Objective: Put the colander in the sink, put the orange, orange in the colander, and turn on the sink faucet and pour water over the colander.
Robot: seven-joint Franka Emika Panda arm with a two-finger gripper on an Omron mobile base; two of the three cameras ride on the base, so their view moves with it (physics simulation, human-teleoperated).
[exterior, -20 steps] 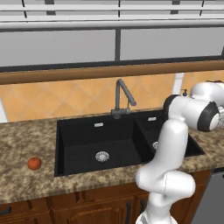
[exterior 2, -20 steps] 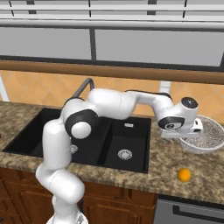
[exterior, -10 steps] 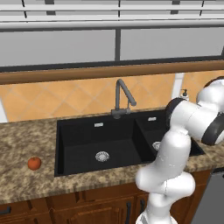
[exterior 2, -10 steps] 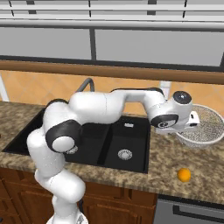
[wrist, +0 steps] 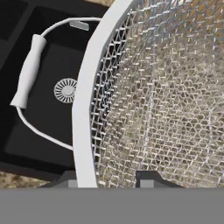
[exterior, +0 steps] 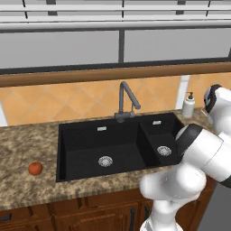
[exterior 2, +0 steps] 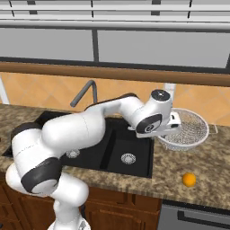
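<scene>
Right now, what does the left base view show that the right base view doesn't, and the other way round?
Left base view alone: the reddish orange on the counter left of the sink, and the white soap bottle. Right base view alone: the colander tilted above the counter right of the sink, the gripper shut on its rim, and the yellower orange on the counter. Shared: the black sink, its faucet and the arm.

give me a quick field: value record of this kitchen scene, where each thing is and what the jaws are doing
colander: tilted, lifted off the counter right of the sink
gripper: jaws shut on the colander rim
sink: both basins hold nothing, no water running
faucet: behind the sink
red orange: counter left of the sink
yellow orange: counter right of the sink, near the front edge
</scene>
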